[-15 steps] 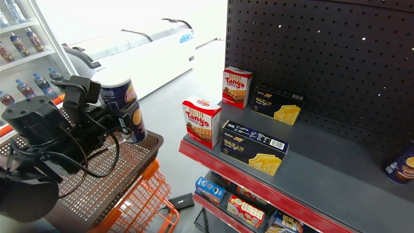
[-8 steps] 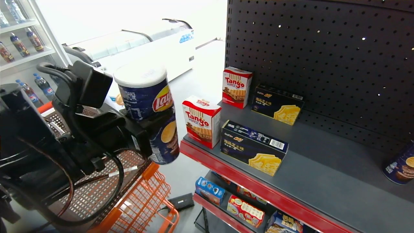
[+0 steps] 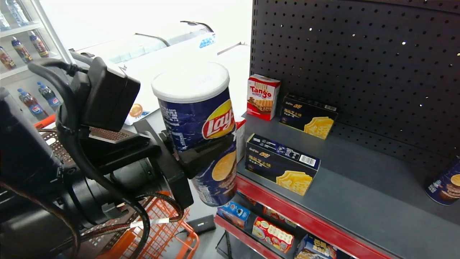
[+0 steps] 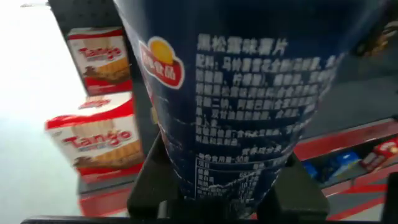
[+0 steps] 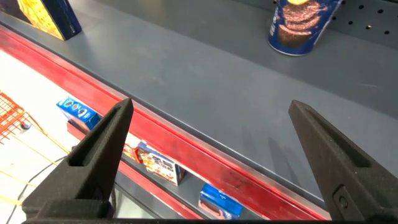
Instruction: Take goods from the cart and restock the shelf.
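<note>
The grey shelf with its red front lip lies ahead of and below my left gripper, while the orange cart sits beneath and behind it. The gripper pinches a tall chip can around its middle, holding it upright in the air at the shelf's front edge, with a dark blue biscuit box just beyond. The can is dark blue and white-topped, with a red-and-yellow logo and a chip pictured near its base. It looks light and stiff enough for a firm squeeze, though thin walls would likely dent under too much force and the glossy wrap could slip. Mid-body, where I have it, seems the sound place to hold. My right gripper hangs spread, holding nothing, over bare shelf, a matching can standing beyond it.
</note>
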